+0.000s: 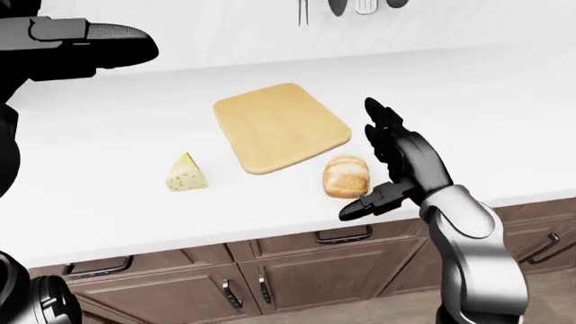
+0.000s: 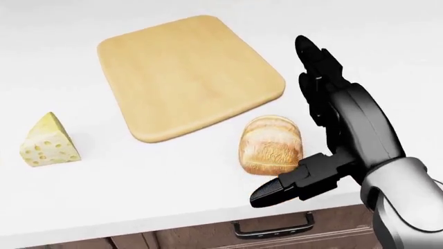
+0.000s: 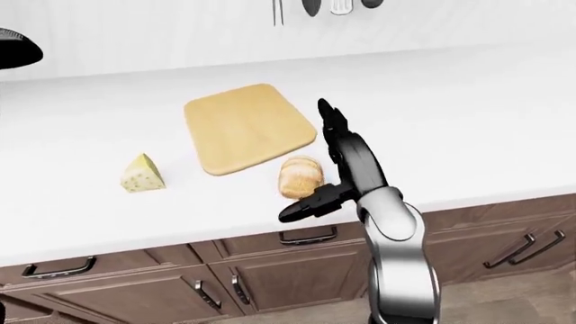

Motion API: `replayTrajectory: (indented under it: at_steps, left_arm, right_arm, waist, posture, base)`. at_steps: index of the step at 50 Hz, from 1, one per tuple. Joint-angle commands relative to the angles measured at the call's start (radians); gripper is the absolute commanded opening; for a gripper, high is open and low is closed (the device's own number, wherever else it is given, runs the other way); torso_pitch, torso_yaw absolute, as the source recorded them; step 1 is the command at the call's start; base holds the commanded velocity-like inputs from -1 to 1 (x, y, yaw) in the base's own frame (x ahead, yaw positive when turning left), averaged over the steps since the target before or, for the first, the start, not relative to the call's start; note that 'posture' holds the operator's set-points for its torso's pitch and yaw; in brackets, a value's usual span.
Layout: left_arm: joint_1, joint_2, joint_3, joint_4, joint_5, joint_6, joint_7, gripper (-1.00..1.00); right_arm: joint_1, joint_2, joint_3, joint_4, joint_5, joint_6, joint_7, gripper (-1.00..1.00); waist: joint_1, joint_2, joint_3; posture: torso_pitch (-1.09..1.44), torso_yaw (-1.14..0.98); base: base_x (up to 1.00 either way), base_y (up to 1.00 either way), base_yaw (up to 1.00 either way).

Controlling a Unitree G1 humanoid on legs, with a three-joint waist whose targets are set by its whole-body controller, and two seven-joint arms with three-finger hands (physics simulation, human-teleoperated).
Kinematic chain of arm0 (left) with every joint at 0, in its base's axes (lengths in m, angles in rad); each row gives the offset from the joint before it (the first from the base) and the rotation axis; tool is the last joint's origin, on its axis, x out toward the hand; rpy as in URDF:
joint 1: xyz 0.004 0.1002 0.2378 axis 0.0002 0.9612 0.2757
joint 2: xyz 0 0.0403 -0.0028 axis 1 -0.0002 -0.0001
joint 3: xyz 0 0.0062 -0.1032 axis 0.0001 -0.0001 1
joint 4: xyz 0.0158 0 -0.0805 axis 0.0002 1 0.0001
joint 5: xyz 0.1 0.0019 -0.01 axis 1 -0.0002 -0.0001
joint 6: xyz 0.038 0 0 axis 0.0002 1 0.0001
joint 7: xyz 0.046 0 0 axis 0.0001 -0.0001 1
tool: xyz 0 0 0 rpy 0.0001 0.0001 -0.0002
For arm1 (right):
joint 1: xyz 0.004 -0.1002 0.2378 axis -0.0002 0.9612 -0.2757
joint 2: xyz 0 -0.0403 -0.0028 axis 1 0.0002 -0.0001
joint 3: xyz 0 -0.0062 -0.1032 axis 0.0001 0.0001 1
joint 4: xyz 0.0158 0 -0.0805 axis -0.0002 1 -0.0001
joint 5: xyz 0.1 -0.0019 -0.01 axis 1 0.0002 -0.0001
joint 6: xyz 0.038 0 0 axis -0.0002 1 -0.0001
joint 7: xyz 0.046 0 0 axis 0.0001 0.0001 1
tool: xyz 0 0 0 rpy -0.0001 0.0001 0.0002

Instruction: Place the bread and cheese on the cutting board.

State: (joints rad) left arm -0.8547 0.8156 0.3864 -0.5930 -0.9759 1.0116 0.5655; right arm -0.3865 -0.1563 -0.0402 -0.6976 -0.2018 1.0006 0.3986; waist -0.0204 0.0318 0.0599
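A bread loaf lies on the white counter just below the lower right corner of the wooden cutting board. A cheese wedge sits on the counter to the left of the board. My right hand is open right of the bread, fingers pointing up and thumb below the loaf, not closed on it. My left hand shows at the upper left of the left-eye view.
Brown cabinet drawers with handles run below the counter edge. Utensils hang on the wall above the counter.
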Motion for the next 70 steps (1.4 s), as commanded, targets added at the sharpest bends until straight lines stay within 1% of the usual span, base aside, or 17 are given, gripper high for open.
replayTrajectory:
  at_steps: [1,5,8,11,12,13,20,24,32,36,46,53,57,60,62,63,70]
  left_arm:
    - [-0.024,0.015,0.016,-0.006,0.008,-0.026,0.002,1.0]
    - [-0.026,0.017,0.018,-0.004,0.005,-0.025,0.004,1.0]
    - [-0.027,0.02,0.019,-0.003,0.001,-0.025,0.006,1.0]
    - [-0.025,0.022,0.019,0.0,0.001,-0.029,0.004,1.0]
    - [-0.026,0.023,0.019,0.0,0.0,-0.029,0.004,1.0]
    - [-0.026,0.023,0.018,0.0,0.0,-0.03,0.004,1.0]
    - [-0.028,0.017,0.009,-0.002,0.01,-0.029,0.001,1.0]
    - [-0.028,0.013,0.011,-0.004,0.016,-0.026,-0.003,1.0]
    - [-0.027,0.002,0.008,-0.009,0.028,-0.022,-0.009,1.0]
    - [-0.027,-0.001,0.01,-0.01,0.029,-0.019,-0.01,1.0]
    - [-0.027,-0.001,0.014,-0.014,0.024,-0.014,-0.007,1.0]
    - [-0.024,0.003,0.017,-0.011,0.02,-0.02,-0.004,1.0]
    - [-0.025,0.007,0.017,-0.009,0.014,-0.022,-0.002,1.0]
    - [-0.026,0.011,0.023,-0.004,0.006,-0.024,0.006,1.0]
    - [-0.026,0.014,0.022,-0.003,0.002,-0.027,0.008,1.0]
    - [-0.026,0.016,0.022,-0.003,0.0,-0.027,0.009,1.0]
    - [-0.027,0.024,0.02,-0.001,-0.011,-0.033,0.015,1.0]
  right_arm:
    - [-0.018,-0.003,-0.006,-0.018,-0.006,-0.039,0.002,0.92]
    - [-0.008,0.001,-0.002,-0.005,-0.015,-0.051,0.004,0.87]
    - [-0.006,0.003,0.001,0.012,-0.03,-0.067,0.003,0.88]
    - [-0.007,0.006,0.004,0.008,-0.038,-0.058,0.008,0.83]
    - [-0.007,0.008,0.005,0.013,-0.04,-0.064,0.007,0.76]
    - [-0.01,0.011,0.003,0.021,-0.04,-0.07,0.006,0.73]
    - [-0.024,0.028,-0.007,0.046,-0.04,-0.073,-0.018,0.76]
    - [-0.03,0.03,-0.023,0.063,-0.028,-0.077,-0.036,0.72]
    - [-0.049,0.027,-0.032,0.082,-0.001,-0.059,-0.078,0.66]
    - [-0.051,0.021,-0.034,0.082,0.006,-0.052,-0.093,0.58]
    - [-0.047,0.018,-0.018,0.094,0.01,-0.066,-0.103,0.33]
    - [-0.042,0.017,-0.014,0.091,0.007,-0.068,-0.096,0.28]
    - [-0.042,0.012,-0.012,0.093,-0.001,-0.068,-0.093,0.11]
    - [-0.041,0.015,-0.016,0.091,-0.002,-0.067,-0.092,-0.09]
    - [-0.042,0.014,-0.015,0.089,-0.004,-0.065,-0.091,-0.15]
    - [-0.04,0.012,-0.015,0.093,-0.005,-0.07,-0.089,-0.25]
    - [-0.038,0.012,-0.008,0.095,-0.018,-0.074,-0.085,-0.45]
  waist:
    - [0.0,0.003,-0.02]
    - [0.0,0.004,-0.02]
    - [0.001,0.005,-0.02]
    - [0.002,0.006,-0.021]
    - [0.003,0.006,-0.021]
    - [0.004,0.006,-0.021]
    - [0.006,0.006,-0.022]
    - [0.007,0.005,-0.024]
    - [0.009,0.004,-0.026]
    - [0.01,0.003,-0.028]
    - [0.009,0.001,-0.03]
    - [0.008,0.001,-0.03]
    - [0.007,0.001,-0.03]
    - [0.007,0.001,-0.03]
    - [0.007,0.001,-0.029]
    - [0.006,0.001,-0.029]
    - [0.005,0.002,-0.027]
  posture:
    - [0.0,0.0]
    - [0.0,0.0]
    - [0.0,0.0]
    - [0.0,0.0]
    - [0.0,0.0]
    - [0.0,0.0]
    - [0.0,0.0]
    - [0.0,0.0]
    - [0.0,0.0]
    - [0.0,0.0]
    - [0.0,0.0]
    - [0.0,0.0]
    - [0.0,0.0]
    - [0.0,0.0]
    - [0.0,0.0]
    - [0.0,0.0]
    - [0.0,0.0]
  base:
    - [0.0,0.0,0.0]
    - [0.0,0.0,0.0]
    - [0.0,0.0,0.0]
    - [0.0,0.0,0.0]
    - [0.0,0.0,0.0]
    - [0.0,0.0,0.0]
    - [0.0,0.0,0.0]
    - [0.0,0.0,0.0]
    - [0.0,0.0,0.0]
    - [0.0,0.0,0.0]
    - [0.0,0.0,0.0]
    - [0.0,0.0,0.0]
    - [0.0,0.0,0.0]
    - [0.0,0.0,0.0]
    - [0.0,0.0,0.0]
    - [0.0,0.0,0.0]
    - [0.0,0.0,0.0]
